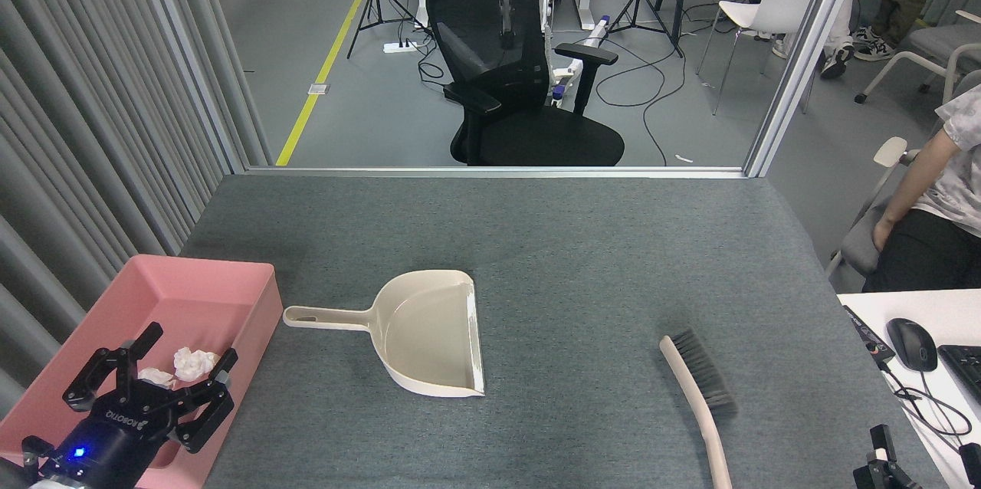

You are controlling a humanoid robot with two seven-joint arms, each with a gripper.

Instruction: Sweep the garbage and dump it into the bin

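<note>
My left tool (149, 372) is sitting low in the near left corner, right over the near end of the pink bin (257, 297). Its fingers are spread wide apart and it is holding nothing. My right tool (885, 462) is just peeking in at the bottom right corner, and I cannot tell if it is open or closed.

The garbage (193, 363), two small white paper balls, is lying inside the bin, just past my left tool's fingers. One ball is partly hiding behind them.

Beside the bin, the beige dustpan (429, 336) is lying flat on the grey worktop (536, 244), its handle pointing at the bin. Over to the right, the brush (701, 389) is lying well apart from the dustpan.

A white desk with a black mouse (912, 343) is sitting at the right edge. A person (939, 213) is sitting past it. Far behind the worktop, a black office chair (521, 67) is standing on the floor.
</note>
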